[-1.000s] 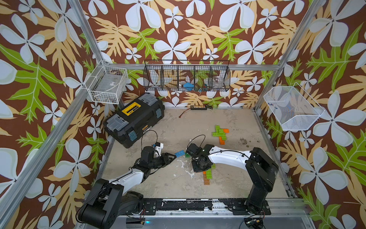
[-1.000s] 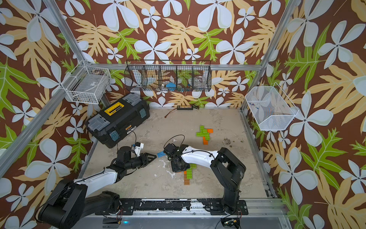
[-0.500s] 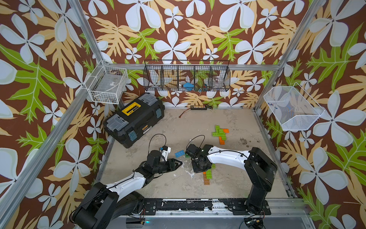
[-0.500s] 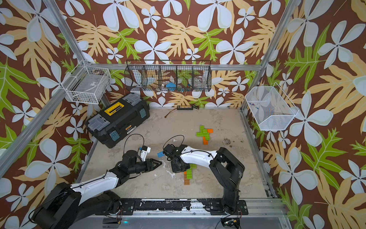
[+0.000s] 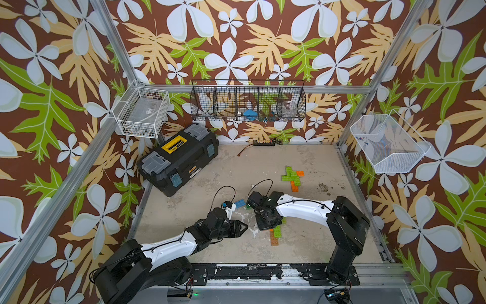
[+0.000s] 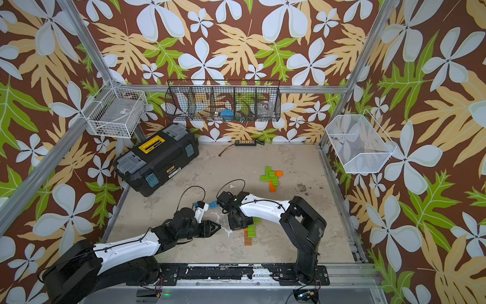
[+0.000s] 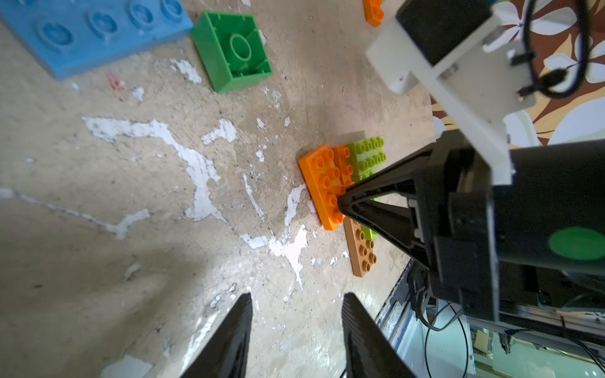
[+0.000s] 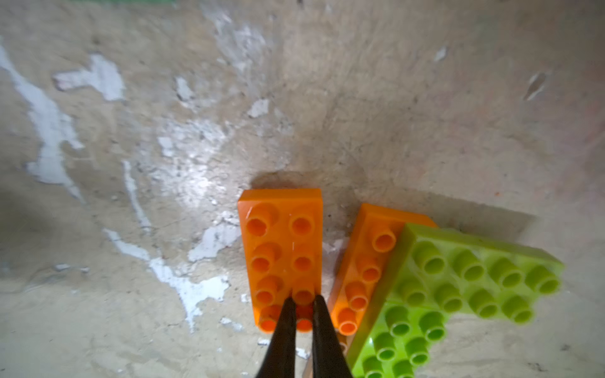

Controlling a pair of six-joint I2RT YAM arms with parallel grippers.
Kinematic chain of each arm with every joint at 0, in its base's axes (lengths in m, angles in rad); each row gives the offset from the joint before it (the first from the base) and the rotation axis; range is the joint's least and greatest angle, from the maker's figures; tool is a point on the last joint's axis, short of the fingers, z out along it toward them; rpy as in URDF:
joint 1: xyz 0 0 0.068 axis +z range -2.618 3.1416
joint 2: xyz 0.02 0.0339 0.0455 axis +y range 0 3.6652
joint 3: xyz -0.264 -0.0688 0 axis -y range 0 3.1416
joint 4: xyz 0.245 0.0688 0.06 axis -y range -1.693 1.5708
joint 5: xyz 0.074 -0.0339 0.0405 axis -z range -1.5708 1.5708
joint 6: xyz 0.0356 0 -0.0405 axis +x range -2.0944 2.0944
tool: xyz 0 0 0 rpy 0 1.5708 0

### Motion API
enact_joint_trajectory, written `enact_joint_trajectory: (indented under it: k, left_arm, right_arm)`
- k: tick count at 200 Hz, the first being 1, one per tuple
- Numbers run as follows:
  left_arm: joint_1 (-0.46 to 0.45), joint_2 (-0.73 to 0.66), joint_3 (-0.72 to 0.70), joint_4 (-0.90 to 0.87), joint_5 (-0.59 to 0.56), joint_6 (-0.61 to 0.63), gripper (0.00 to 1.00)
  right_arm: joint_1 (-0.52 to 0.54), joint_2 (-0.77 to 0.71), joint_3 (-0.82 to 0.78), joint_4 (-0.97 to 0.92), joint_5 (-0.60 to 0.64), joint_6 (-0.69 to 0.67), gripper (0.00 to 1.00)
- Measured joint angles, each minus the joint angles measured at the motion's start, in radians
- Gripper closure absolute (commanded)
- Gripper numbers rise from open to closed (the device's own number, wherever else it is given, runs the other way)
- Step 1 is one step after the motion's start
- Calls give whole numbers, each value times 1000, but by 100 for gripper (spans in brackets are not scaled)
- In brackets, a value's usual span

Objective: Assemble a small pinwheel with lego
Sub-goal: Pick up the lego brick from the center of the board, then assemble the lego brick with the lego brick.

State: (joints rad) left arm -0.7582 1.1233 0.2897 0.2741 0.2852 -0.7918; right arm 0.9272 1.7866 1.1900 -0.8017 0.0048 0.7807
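In the right wrist view my right gripper (image 8: 302, 299) is shut on an end stud of an orange lego brick (image 8: 281, 248) lying flat on the floor. Beside that brick, a second orange brick (image 8: 363, 261) sits under a lime green brick (image 8: 458, 288). My left gripper (image 7: 297, 297) hangs open and empty just left of this group, low over bare floor. Its view shows the right gripper (image 7: 343, 200) tip on the orange brick (image 7: 322, 183), a tan-brown brick (image 7: 363, 258), an upside-down dark green square (image 7: 234, 52) and a blue brick (image 7: 88, 32). Farther back lies a joined green-and-orange cluster (image 5: 292, 175).
A black toolbox (image 5: 178, 160) stands at the back left of the floor. On the walls hang a white wire basket (image 5: 143, 115), a black wire basket (image 5: 248, 104) and a white mesh basket (image 5: 386, 143). A power strip (image 5: 263, 143) lies against the back wall.
My left arm has swung right, toward the right gripper and the near bricks. The right gripper's jaws have come together on the orange brick's stud.
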Motion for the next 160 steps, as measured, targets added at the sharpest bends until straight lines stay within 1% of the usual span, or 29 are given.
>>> enact_joint_trajectory:
  k: [39,79,121,160]
  left_arm:
    - [0,8,34,-23,-23,33,52]
    - [-19,34,60,-37,-26,61,52]
    - [-41,49,63,-39,-26,66,52]
    - [-43,50,63,-39,-26,72,52]
  right_arm:
    - [-2,-42,10,1,29,27,91]
    - [-26,-46,-29,3,50,61,91]
    - [-43,-51,-55,21,55,90,91]
    - [-53,-54,-61,31,55,102,91]
